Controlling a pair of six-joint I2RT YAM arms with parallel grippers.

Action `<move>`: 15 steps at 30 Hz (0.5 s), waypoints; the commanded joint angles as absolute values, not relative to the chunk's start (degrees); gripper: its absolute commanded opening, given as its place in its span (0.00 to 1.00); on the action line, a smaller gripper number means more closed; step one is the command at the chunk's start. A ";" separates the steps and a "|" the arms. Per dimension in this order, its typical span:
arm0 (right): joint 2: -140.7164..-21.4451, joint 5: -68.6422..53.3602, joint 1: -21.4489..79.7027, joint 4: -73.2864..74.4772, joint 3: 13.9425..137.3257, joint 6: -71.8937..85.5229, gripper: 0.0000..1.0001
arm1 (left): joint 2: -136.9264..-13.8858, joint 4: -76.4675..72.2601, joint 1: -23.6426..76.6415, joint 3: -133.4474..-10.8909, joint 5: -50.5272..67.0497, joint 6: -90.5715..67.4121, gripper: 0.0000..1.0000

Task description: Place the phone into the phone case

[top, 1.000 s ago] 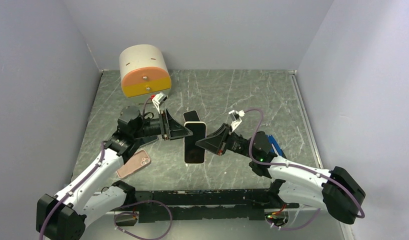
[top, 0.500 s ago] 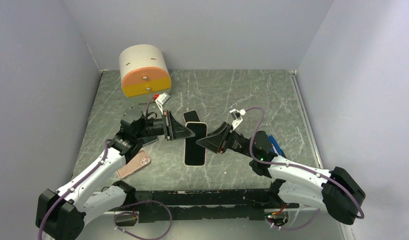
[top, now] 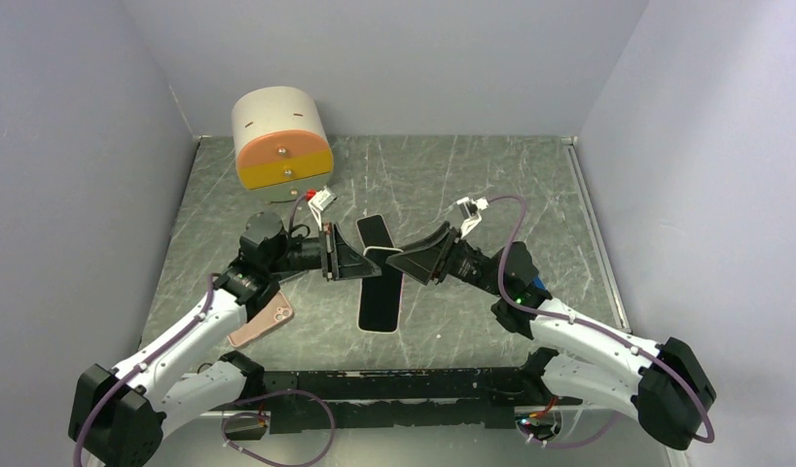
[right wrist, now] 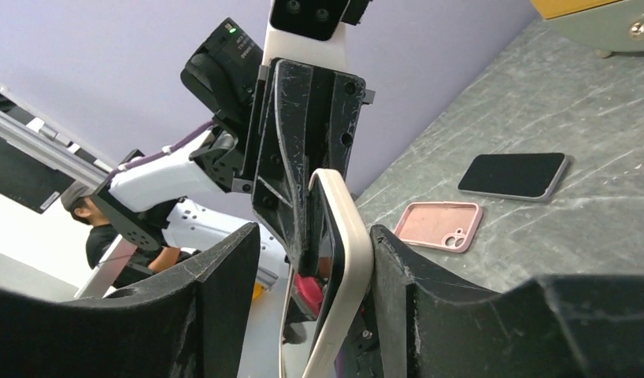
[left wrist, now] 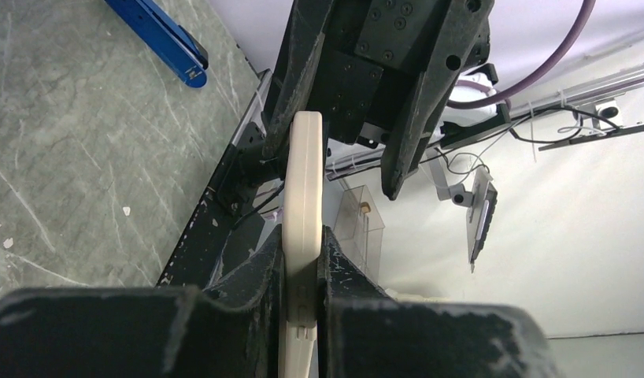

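The case [top: 262, 322] lies empty on the bench [top: 452, 185] beside my left arm, pink, with its camera hole showing. The phone [top: 379, 302] is not in it: it hangs over the middle of the bench, screen to the top camera, well apart from the case. The drum [top: 282, 136] at the back shows its cream top and its orange, yellow and green front, and I cannot see what it holds.

My left hand [top: 370, 263] is clamped narrow on the phone's cream edge. My right hand [top: 399, 263] stands wide around the same phone, which leans on one of its fingers [right wrist: 405, 283] with a clear gap to the other.

A second ago it was the other way round: the right hand pinched the phone and the left stood wide. Since then the right arm has drawn back and up a little, the phone has tilted slightly, and the second phone [top: 375, 231], flat on the bench behind, shows more of itself.

Both wrist views cut off the phone's lower end. The blue tool [left wrist: 157, 35] is nearly all hidden under my right arm from above.
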State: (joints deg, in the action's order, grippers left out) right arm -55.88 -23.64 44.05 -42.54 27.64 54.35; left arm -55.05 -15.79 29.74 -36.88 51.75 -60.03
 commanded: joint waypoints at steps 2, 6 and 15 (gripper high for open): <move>-55.56 -23.80 43.73 -45.41 30.05 54.58 0.49 | -55.12 -13.16 30.23 -39.34 53.48 -56.70 0.03; -55.35 -23.69 43.72 -44.46 30.44 53.43 0.24 | -54.86 -3.91 30.32 -41.85 50.37 -51.35 0.03; -54.76 -19.52 43.66 -31.81 34.35 54.10 0.00 | -57.50 14.04 31.42 -46.68 40.35 -43.40 0.03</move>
